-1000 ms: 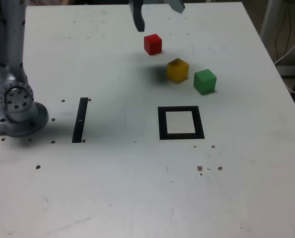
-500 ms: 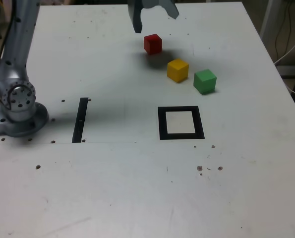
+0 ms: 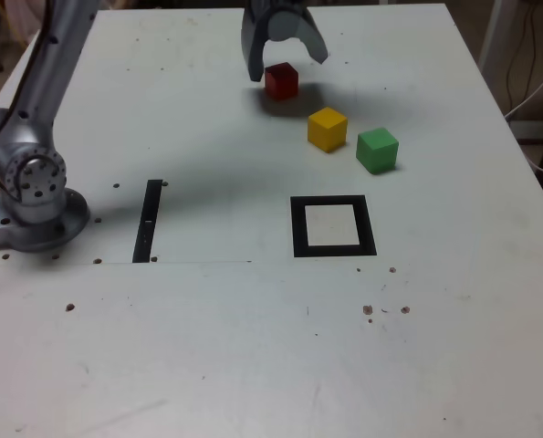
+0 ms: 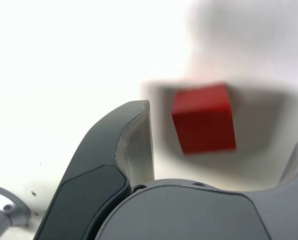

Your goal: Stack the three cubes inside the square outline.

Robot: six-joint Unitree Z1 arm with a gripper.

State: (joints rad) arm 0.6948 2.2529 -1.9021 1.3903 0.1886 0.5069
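We've the gripper (image 3: 287, 68) above the red cube (image 3: 281, 82), jaws wide, nothing held. Square outline (image 3: 334, 245) sits approx 5 o'clock of red in the ext. view; yellow cube (image 3: 328, 130) at 4, green cube (image 3: 377, 151) beyond yellow, same side. Best we square jaws to opp. faces, then lower straight. Cubes look matte, crisp-edged; worktop (image 3: 207, 347) smooth, white, w/ specks.

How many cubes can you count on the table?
3: the red cube below the open tool; the yellow cube between red and green; the green cube nearest the exterior view's right.
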